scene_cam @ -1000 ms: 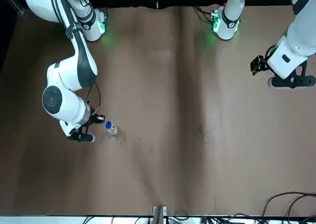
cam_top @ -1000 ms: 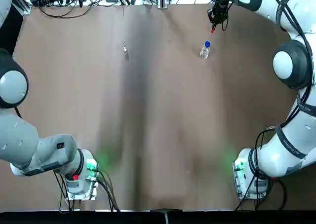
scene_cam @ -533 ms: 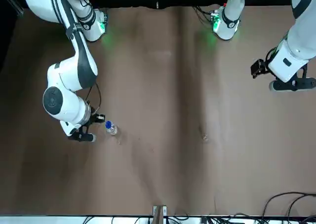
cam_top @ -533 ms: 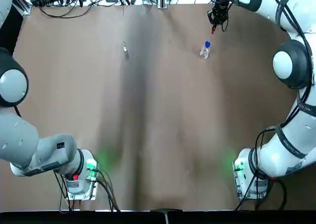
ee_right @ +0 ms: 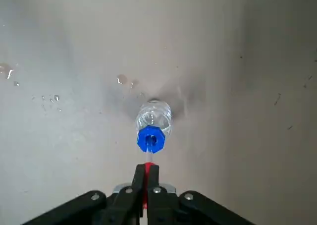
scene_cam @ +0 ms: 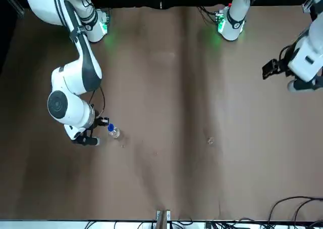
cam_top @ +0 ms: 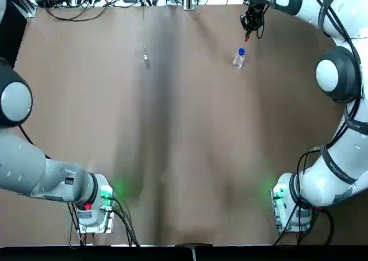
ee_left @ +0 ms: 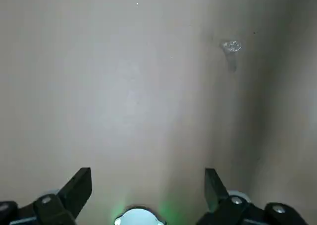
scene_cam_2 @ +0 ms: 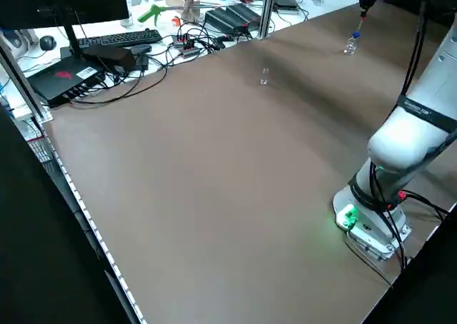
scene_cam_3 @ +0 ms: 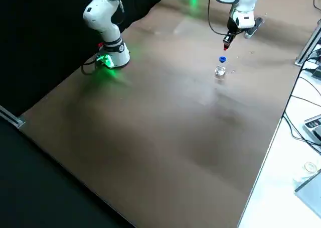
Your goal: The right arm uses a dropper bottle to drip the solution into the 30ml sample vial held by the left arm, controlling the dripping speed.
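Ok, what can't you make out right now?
Sample vial: too small in every view to tell capped or open.
Dropper bottle liquid level: right wrist view looks straight down on it.
Dropper top: mostly hidden between the right gripper fingers.
Left gripper: outside top view.

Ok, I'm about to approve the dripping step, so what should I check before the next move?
1. Right end effector shut on the dropper: ok.
2. Bottle upright on the table: ok.
3. Vial held by the left end effector: not ok, it stands alone.
4. Left end effector open for grasping: ok.
5. Dropper above the vial: not ok, it is by the bottle.
6. Liquid in the dropper: cannot tell.
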Available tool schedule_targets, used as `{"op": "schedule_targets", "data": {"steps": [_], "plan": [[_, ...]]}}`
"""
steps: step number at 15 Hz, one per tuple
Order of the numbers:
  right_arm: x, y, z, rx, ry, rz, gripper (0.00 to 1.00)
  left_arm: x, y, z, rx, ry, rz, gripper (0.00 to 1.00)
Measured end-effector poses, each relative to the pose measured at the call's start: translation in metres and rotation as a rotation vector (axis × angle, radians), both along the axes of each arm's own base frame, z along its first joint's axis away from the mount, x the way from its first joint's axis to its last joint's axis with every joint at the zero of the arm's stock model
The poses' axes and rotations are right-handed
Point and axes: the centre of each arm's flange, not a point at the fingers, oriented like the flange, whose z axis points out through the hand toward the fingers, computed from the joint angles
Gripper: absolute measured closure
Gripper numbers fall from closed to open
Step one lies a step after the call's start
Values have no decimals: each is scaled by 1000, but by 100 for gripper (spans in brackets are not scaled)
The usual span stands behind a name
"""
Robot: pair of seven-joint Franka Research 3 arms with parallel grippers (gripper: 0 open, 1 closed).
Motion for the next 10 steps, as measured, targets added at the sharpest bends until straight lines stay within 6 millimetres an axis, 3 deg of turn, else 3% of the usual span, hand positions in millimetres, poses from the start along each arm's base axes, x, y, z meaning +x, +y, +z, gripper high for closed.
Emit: {"op": "schedule_targets", "data": {"steps": [4, 10], "plan": [[1, 0, -10, -6, 7, 1, 96, -14, 3, 3, -10, -15, 1, 0], [3, 0, -23, -18, 9, 6, 91, -13, -1, -4, -9, -12, -5, 0]]}}
